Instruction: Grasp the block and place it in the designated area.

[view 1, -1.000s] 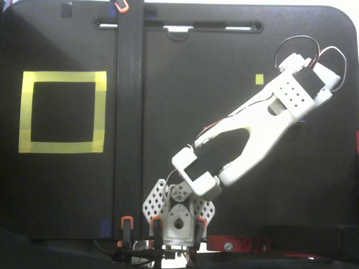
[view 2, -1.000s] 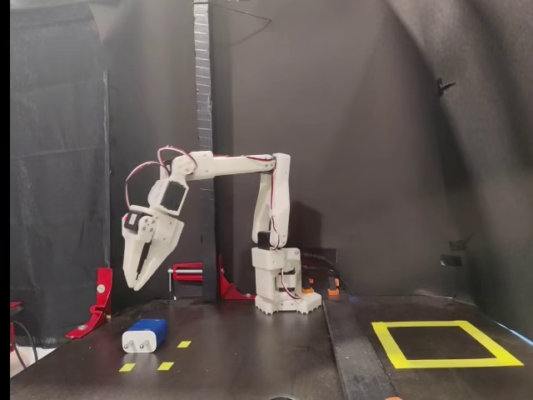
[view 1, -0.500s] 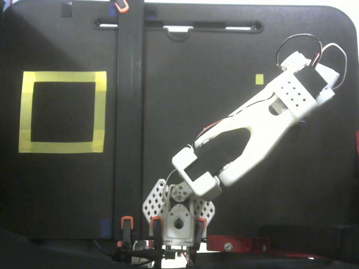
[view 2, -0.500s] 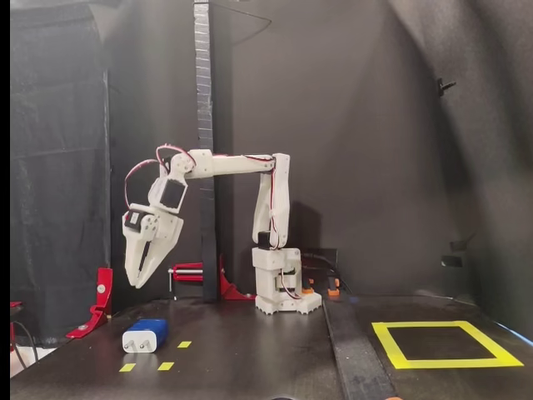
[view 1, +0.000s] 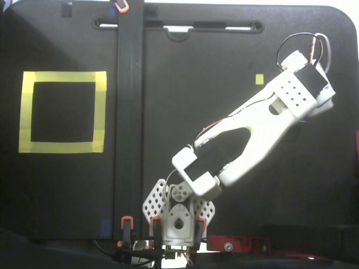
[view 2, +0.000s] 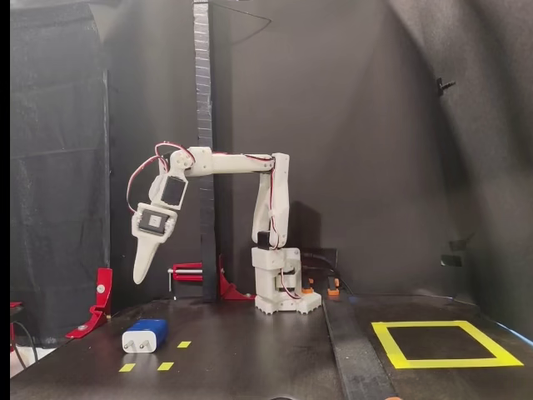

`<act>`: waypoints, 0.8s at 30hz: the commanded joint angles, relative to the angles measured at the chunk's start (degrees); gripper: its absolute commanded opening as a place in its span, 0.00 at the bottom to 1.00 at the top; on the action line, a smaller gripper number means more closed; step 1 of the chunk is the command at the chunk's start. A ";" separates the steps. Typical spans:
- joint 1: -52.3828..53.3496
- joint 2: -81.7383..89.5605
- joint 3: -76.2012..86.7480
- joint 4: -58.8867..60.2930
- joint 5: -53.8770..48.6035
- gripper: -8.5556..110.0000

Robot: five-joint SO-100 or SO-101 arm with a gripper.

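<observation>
In the side-on fixed view, small yellow square markers (view 2: pixel 166 366) are seen nearest the camera on the black table (view 2: pixel 250 367). Just behind them the block (view 2: pixel 145 336) is laid flat, its two prongs facing the camera – almost straight below the gripper (view 2: pixel 141 275) and well apart from it, with clear air between. The gripper is hung pointing down from the white arm (view 2: pixel 229 163). Its fingers are seen edge-on as one narrow taper, so whether they are spread or pressed together cannot be told; nothing is seen held between them.

Far to the right of the gripper in this view, across a raised dark strip (view 2: pixel 354 358) running front to back, the designated area (view 2: pixel 445 343) is marked on the table, its black interior bare. Behind the gripper a red clamp bracket (view 2: pixel 98 304) is fixed at the table's left edge, and the arm's base (view 2: pixel 283 287) is bolted farther back. The room beyond is draped in black cloth (view 2: pixel 375 150).

In the top-down fixed view the block is hidden under the arm (view 1: pixel 263 123) – the yellow frame (view 1: pixel 61 112) is seen on the opposite side of the board, beyond the dark strip (view 1: pixel 130 112).
</observation>
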 commanded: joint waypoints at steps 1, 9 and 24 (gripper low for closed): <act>-0.62 0.00 -2.37 0.18 -7.12 0.07; -1.76 -0.18 -2.37 -0.70 -28.04 0.07; -2.02 -0.09 -2.37 6.68 -53.17 0.07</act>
